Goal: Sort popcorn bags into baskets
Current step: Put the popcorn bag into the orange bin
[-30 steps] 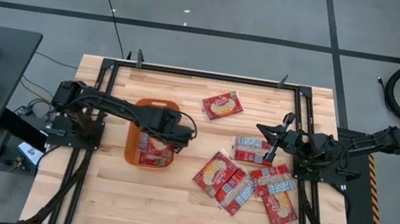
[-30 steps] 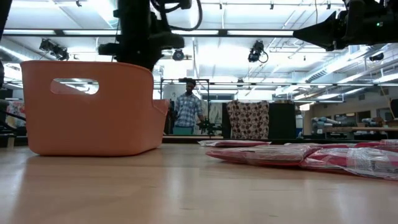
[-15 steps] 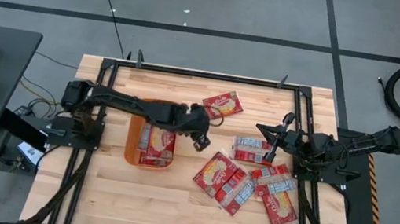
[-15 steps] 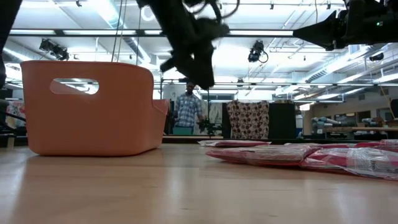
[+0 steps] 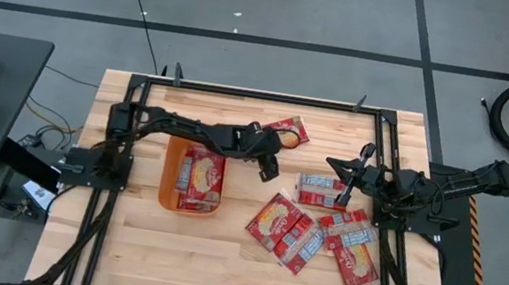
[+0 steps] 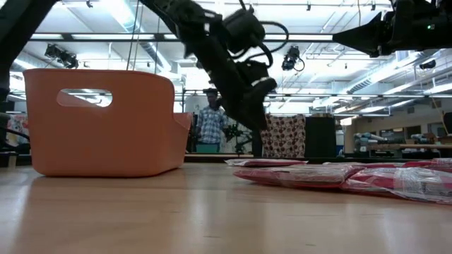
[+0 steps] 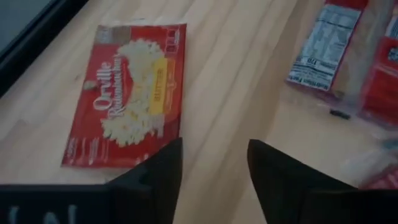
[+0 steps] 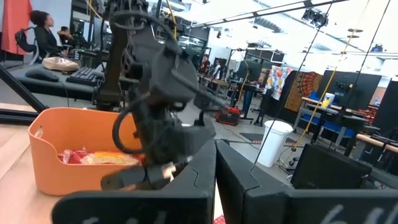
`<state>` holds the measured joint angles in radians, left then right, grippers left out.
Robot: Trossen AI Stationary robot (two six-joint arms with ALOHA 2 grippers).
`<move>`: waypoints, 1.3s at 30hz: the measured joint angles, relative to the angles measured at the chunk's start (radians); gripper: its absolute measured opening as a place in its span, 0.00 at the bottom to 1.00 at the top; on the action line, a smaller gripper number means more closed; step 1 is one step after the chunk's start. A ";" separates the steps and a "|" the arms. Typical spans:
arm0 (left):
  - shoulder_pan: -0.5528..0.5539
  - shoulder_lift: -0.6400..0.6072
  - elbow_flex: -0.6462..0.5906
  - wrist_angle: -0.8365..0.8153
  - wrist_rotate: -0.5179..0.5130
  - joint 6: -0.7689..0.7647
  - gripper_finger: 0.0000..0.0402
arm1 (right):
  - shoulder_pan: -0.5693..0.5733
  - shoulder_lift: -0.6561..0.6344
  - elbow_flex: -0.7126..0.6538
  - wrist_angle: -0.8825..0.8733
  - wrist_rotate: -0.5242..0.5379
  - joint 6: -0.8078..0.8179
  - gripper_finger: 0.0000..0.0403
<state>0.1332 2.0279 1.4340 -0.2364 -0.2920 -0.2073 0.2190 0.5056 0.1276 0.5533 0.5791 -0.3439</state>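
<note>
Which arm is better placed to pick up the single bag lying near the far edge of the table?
Left. Its gripper, jaws open, hovers beside that bag; the right gripper waits over the pile.

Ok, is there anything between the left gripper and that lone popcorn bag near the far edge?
Nothing visible. The left gripper, fingers open, hangs over bare table beside the lone popcorn bag; the other packets lie off to the side.
</note>
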 joint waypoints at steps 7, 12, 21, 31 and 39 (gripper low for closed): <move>0.013 0.081 -0.001 0.021 -0.043 0.167 0.50 | 0.000 0.000 0.000 -0.001 0.002 0.000 0.04; 0.004 0.104 0.010 0.013 -0.096 0.224 0.47 | -0.001 0.000 0.000 0.000 0.002 -0.004 0.04; 0.010 0.116 0.153 -0.116 -0.140 0.254 0.43 | -0.001 0.000 0.000 0.021 -0.003 -0.004 0.04; 0.010 0.264 0.286 -0.286 -0.198 0.304 0.43 | -0.001 0.008 0.000 0.013 -0.004 -0.001 0.04; 0.018 0.265 0.286 -0.327 -0.213 0.328 0.39 | -0.001 0.008 0.000 0.013 -0.004 -0.008 0.04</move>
<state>0.1512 2.2925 1.7203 -0.5639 -0.5049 0.1204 0.2184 0.5133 0.1272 0.5659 0.5747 -0.3523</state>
